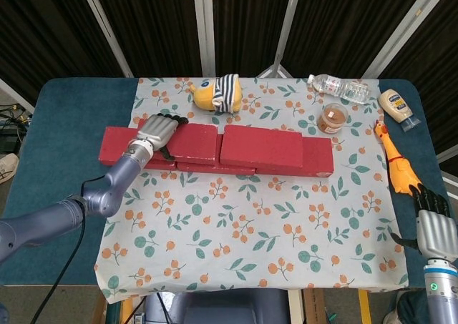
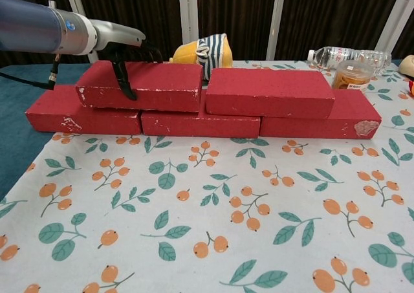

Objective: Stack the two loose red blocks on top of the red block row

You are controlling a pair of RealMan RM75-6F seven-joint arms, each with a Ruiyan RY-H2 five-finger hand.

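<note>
The fingers of the left hand are wrapped over the left upper block, one dark digit down its front face and the rest across its top toward the rear edge: the hand grasps this block. Directly beneath the fingers lies the bottom row of red blocks. The held block sits level on or just above that row; contact cannot be confirmed from either view. To the right of the fingers, nearly end to end with the held block, the right upper block rests on the row with no hand on it.

Status, as a judgement: one loose block is stacked; the second is in position over the row but not let go. Remaining: confirm seating, open the fingers, clear the hand.

View differences. The head view shows the right hand far right of the left fingers, near the front right corner of the worktop, holding nothing, fingers extended and slightly apart; the chest view does not show it. The head view also shows the rubber chicken and sauce bottle. The chest view shows the front faces of both tiers and the narrow seam between the upper blocks, which the head view flattens.
</note>
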